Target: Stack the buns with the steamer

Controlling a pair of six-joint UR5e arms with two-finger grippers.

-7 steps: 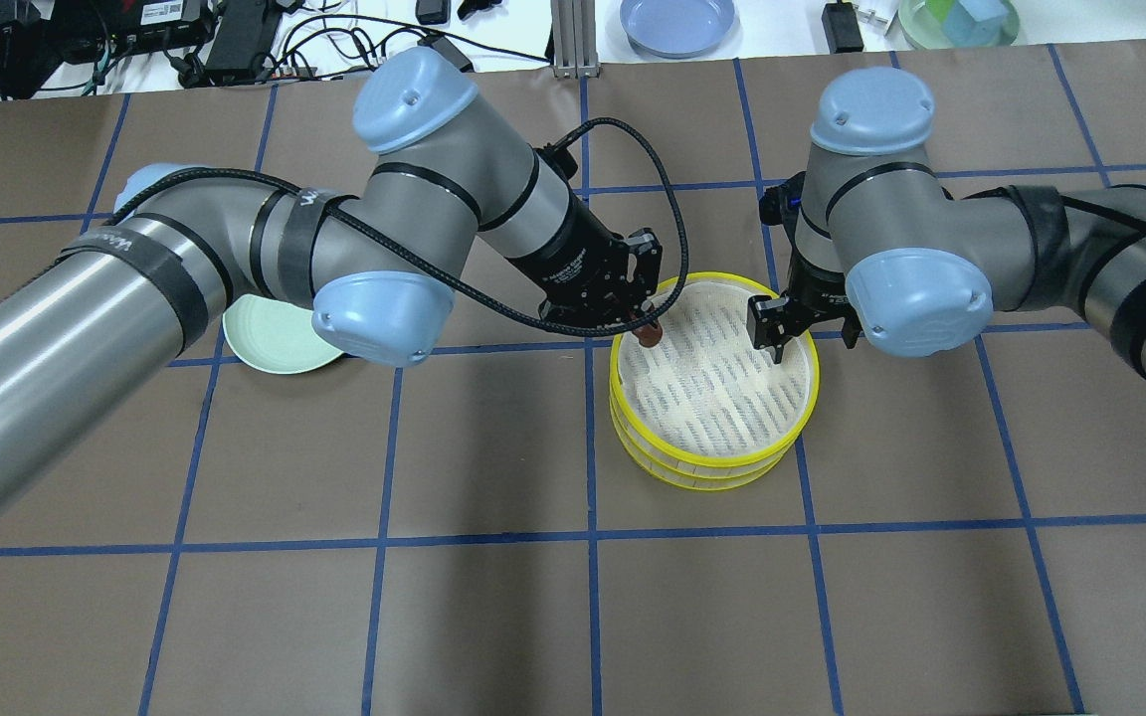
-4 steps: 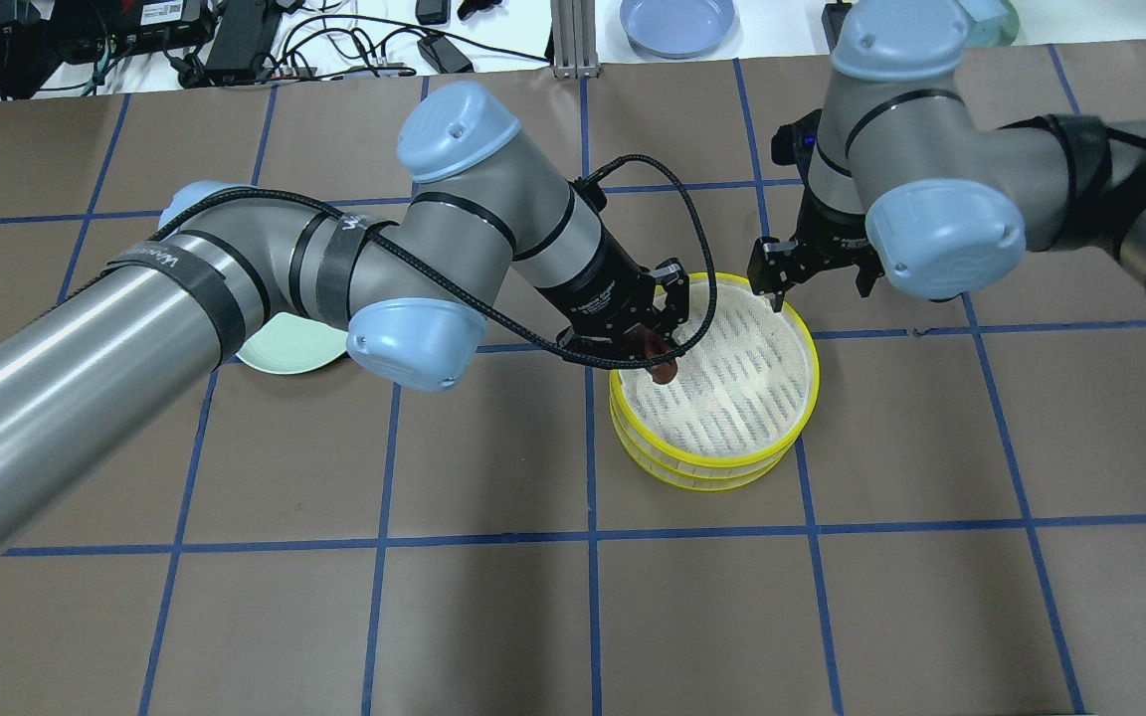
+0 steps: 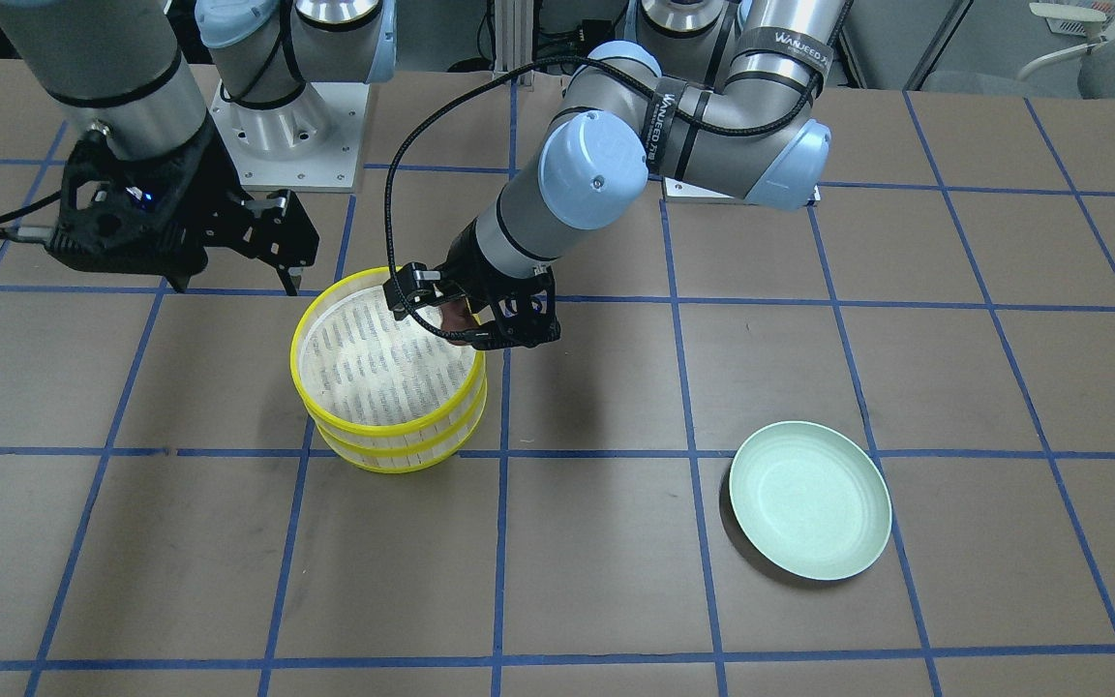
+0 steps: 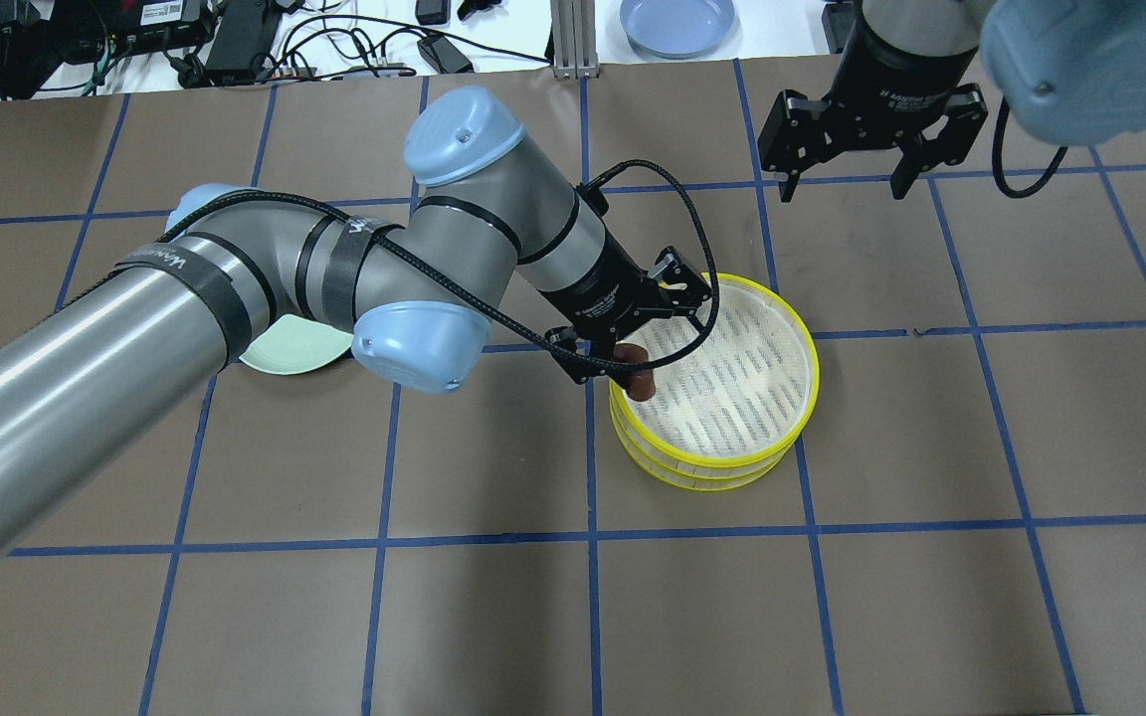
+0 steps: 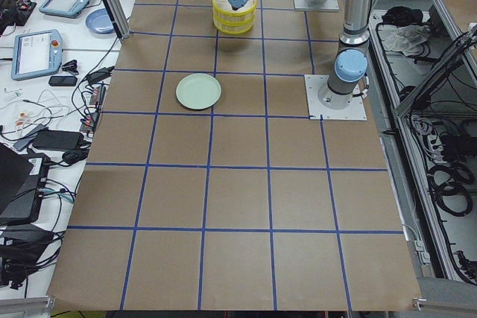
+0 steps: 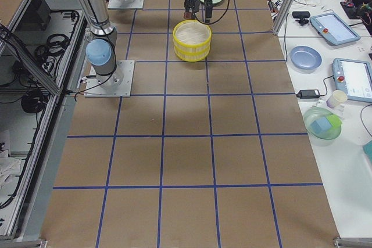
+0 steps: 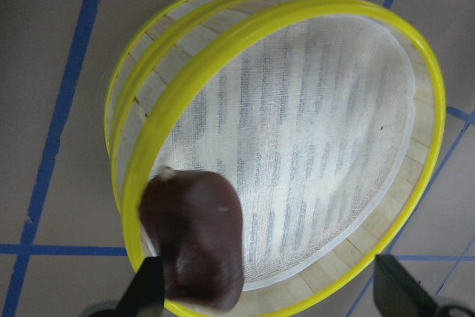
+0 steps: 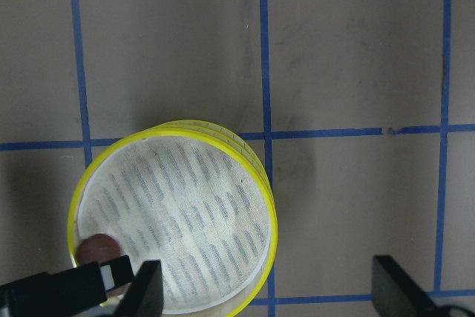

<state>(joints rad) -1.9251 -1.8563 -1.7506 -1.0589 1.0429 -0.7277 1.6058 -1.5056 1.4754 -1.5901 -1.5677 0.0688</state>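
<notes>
The yellow-rimmed steamer (image 4: 813, 370) stands in stacked tiers mid-table, its top tier lined with white cloth. The dark reddish-brown bun (image 4: 640, 384) is in mid-air above the top tier's near-left rim, and also shows in the left wrist view (image 7: 194, 246) and the right wrist view (image 8: 95, 247). My left gripper (image 4: 633, 333) hovers over it with jaws wide open; one finger (image 7: 147, 291) is right beside the bun. My right gripper (image 4: 840, 182) is open and empty, raised beyond the steamer's far side. The cream-white bun is not in view.
A pale green plate (image 3: 809, 499) lies on the table on my left side, partly under my left arm in the overhead view (image 4: 285, 350). A blue plate (image 4: 677, 22), cables and devices lie past the table's far edge.
My left gripper carried the brown bun over the steamer's rim and opened, releasing it above the top tier. My right gripper rose out of the steamer and moved away to the far side.
</notes>
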